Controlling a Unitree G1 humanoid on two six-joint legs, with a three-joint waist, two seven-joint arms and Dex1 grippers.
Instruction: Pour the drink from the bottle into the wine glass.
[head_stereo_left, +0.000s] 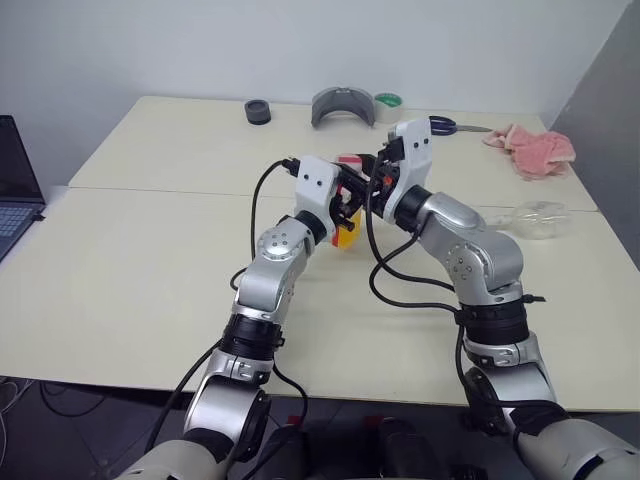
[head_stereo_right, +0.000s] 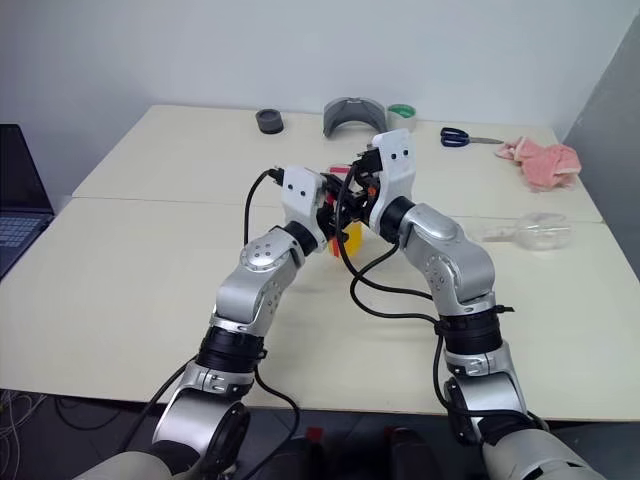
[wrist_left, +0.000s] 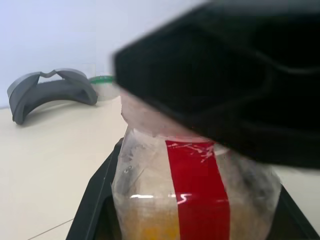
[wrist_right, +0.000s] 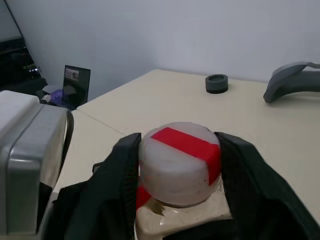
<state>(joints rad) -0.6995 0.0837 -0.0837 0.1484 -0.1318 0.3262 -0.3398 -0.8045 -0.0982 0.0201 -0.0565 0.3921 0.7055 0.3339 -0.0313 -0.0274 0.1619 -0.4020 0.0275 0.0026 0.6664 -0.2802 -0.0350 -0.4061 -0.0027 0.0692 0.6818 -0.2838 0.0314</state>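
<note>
The left claw (wrist_left: 200, 220) grasps the upright bottle (wrist_left: 195, 200); the right claw (wrist_right: 177, 165) flanks its cap (wrist_right: 180, 160) from the side (apparently gripping).

The bottle (wrist_left: 200, 200) is a small clear plastic one with squarish sides and a red stripe running down its face. It stands upright, lifted well clear of the bench (head_stereo_left: 150, 290) near the middle, with its red-and-white cap (wrist_right: 181, 162) still on top. The drink (head_stereo_left: 344, 237), a translucent orange-yellow liquid, fills only the lower part of it. The wine glass (head_stereo_left: 535, 217) is clear and colourless; it lies tipped over on its side on the bench, well apart from the bottle, off toward the right edge, with nothing in its bowl.
</note>
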